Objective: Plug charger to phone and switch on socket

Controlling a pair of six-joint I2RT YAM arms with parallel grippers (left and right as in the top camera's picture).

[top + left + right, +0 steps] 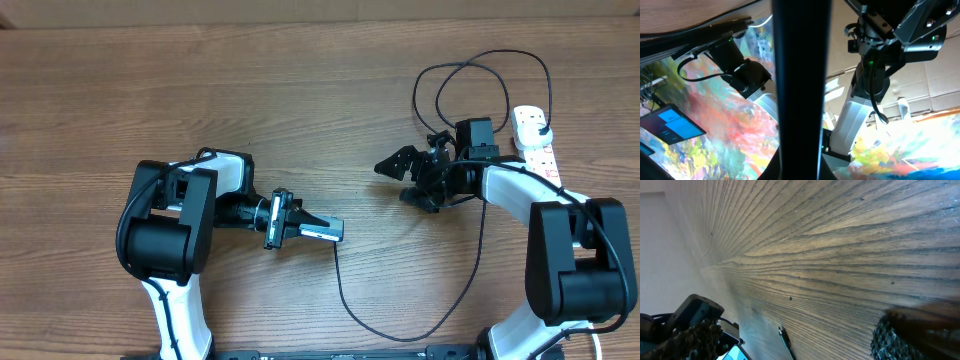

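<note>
Grip first: the left hand (308, 227) is clamped fully down on the phone (325, 232), holding it edge-on and pointed toward the middle of the surface (250, 90). In the left wrist view a dark upright bar fills the centre, which I take to be that same phone seen from close. The charger's plug lies loose on the surface, apart from the phone. From there it runs in a long slack loop down toward the near edge, back up under the right arm, and then coils beyond it toward the socket (535, 135), which lies at the far right. The connector tip is neither seated in the phone nor lying against it. The right hand (397, 180) stands spread as wide as it goes and holds nothing, between the phone and the socket and apart from both. Risks from here, as I judge them: a swing of the right arm could drag the loose tip away, because the cable's slack passes under the right arm and could snag there. When the right hand reaches for the switch, its wide-set fingers could press the wrong one or shove the power strip sideways instead of toggling it. The coil beside the strip could also catch on a finger.
</note>
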